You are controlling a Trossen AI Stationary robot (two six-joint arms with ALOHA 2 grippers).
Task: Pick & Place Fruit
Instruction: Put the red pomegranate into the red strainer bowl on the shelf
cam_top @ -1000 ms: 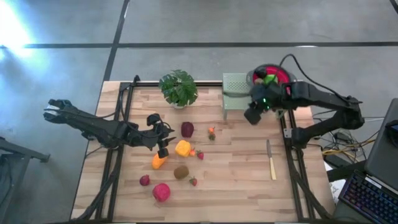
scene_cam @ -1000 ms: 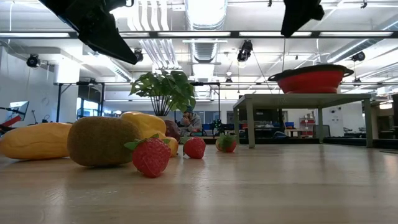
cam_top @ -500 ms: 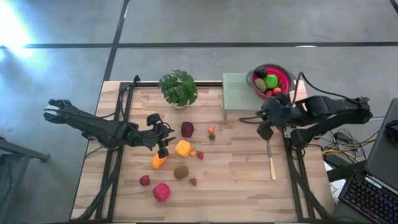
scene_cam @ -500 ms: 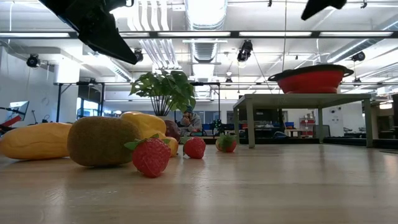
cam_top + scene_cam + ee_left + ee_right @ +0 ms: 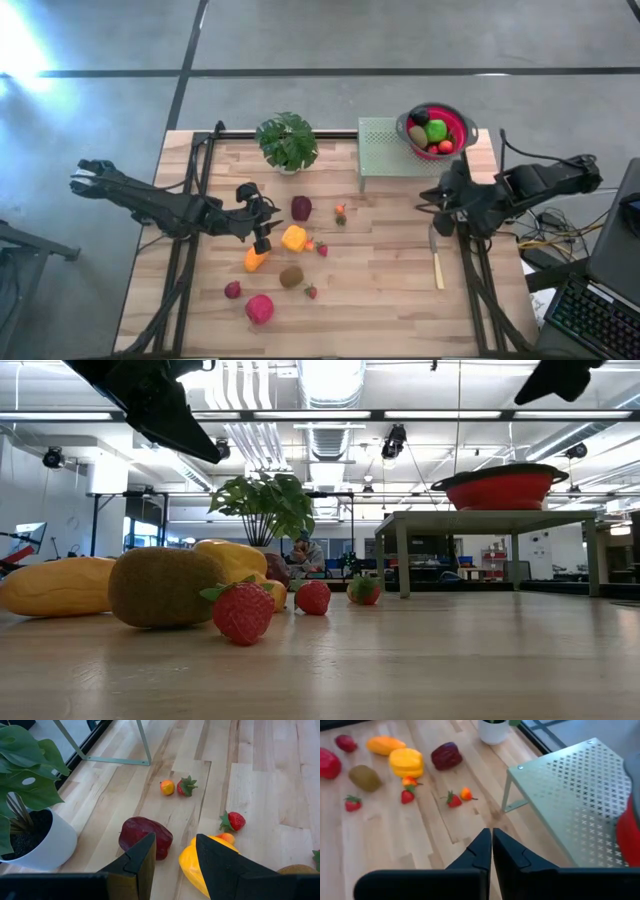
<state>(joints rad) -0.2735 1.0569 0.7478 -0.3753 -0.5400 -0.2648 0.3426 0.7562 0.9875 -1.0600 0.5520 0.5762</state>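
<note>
Toy fruit lies loose on the wooden table: a maroon fruit (image 5: 301, 208), a yellow one (image 5: 294, 238), an orange one (image 5: 256, 260), a brown kiwi (image 5: 291, 276), a red apple (image 5: 259, 308) and small strawberries (image 5: 322, 249). More fruit fills the red bowl (image 5: 452, 123) on the green perforated stand (image 5: 380, 140). My left gripper (image 5: 262, 241) hangs open above the table just left of the yellow fruit, with nothing between its fingers (image 5: 145, 860). My right gripper (image 5: 433, 208) is shut and empty in the air near the stand's near right corner, as its wrist view (image 5: 491, 845) shows.
A potted plant (image 5: 287, 142) stands at the far edge, left of the stand. A slim knife (image 5: 436, 262) lies near the table's right edge, below my right gripper. Black frame rails run along both sides of the table.
My right arm has drawn back from over the red bowl and stand toward the table's right and near edges, sinking a little and turning. The bowl's fruit, partly covered by the arm before, now shows fully. My left arm has kept still.
</note>
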